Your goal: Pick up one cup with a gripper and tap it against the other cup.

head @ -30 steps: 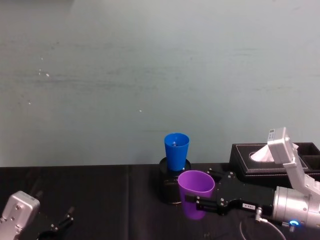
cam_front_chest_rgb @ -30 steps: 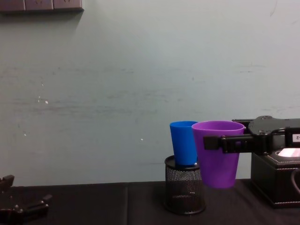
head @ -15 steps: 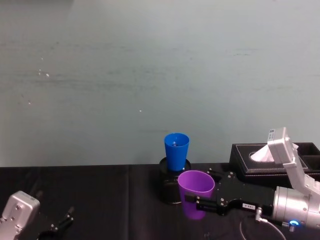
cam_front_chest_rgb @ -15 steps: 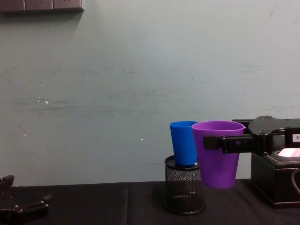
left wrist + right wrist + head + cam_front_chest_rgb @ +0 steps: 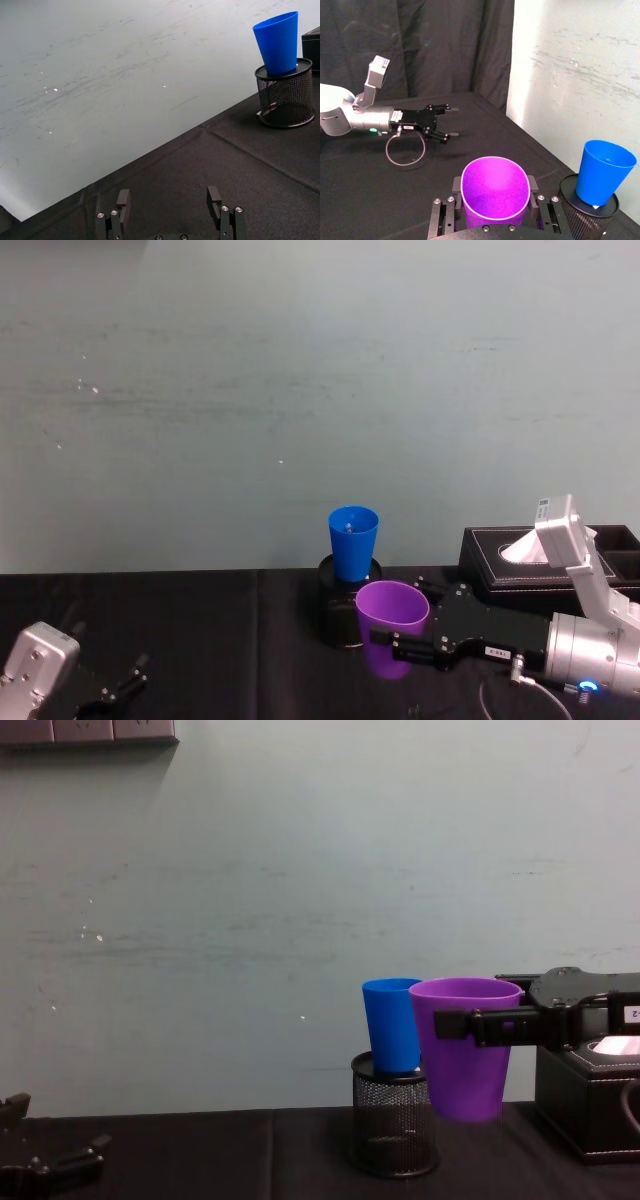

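We see the right claw point(image 5: 388, 638) reaching in from the right with its flat black jaws closed on the purple cup point(image 5: 465, 1060), one jaw on each side of its body just below the rim. The cup hangs upright, mouth up, with its base clear of the black tabletop point(image 5: 200, 630). The blue cup point(image 5: 392, 1025) stands upright on the flat closed top of a black wire-mesh pen holder point(image 5: 393, 1125), which rests on the tabletop near the far edge, in front of the pale wall point(image 5: 250, 920). The purple cup sits just right of the blue cup and nearer to us. From the chest its left edge overlaps the blue cup's right side, but from the right wrist we see a gap between the two, so they are close and not touching. Both rims are at about the same height. A black tissue box point(image 5: 530, 555) lies on the tabletop at the far right, behind the right arm. The left claw point(image 5: 169, 196) is low over the near left of the tabletop, well apart from the cups, its jaws spread wide and holding nothing.
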### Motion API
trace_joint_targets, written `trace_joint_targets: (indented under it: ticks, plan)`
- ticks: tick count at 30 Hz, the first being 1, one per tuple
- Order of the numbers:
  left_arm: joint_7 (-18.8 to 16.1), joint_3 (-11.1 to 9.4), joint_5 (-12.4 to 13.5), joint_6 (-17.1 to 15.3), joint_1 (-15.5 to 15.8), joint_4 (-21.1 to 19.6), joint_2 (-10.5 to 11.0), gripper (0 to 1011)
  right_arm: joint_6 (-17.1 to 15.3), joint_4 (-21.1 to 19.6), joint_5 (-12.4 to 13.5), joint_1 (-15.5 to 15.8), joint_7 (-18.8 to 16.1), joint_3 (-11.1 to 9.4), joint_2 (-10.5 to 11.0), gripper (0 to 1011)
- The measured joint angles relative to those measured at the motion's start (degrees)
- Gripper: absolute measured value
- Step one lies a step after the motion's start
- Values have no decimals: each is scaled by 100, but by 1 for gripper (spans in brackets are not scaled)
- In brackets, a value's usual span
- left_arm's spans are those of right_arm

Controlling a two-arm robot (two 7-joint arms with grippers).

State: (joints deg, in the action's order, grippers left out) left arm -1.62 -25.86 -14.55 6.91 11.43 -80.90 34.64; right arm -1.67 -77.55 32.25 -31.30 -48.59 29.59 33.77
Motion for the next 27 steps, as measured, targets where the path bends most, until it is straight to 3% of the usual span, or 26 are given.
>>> trace_joint_targets:
  ticks: [11,27]
  plan:
    - [0,0,0,0,0,0,0,1000,12,107,139,-61,25,54,32,733]
    - [0,0,0,0,0,0,0,1000,184,1234,261,-748,-134,279,-450,733]
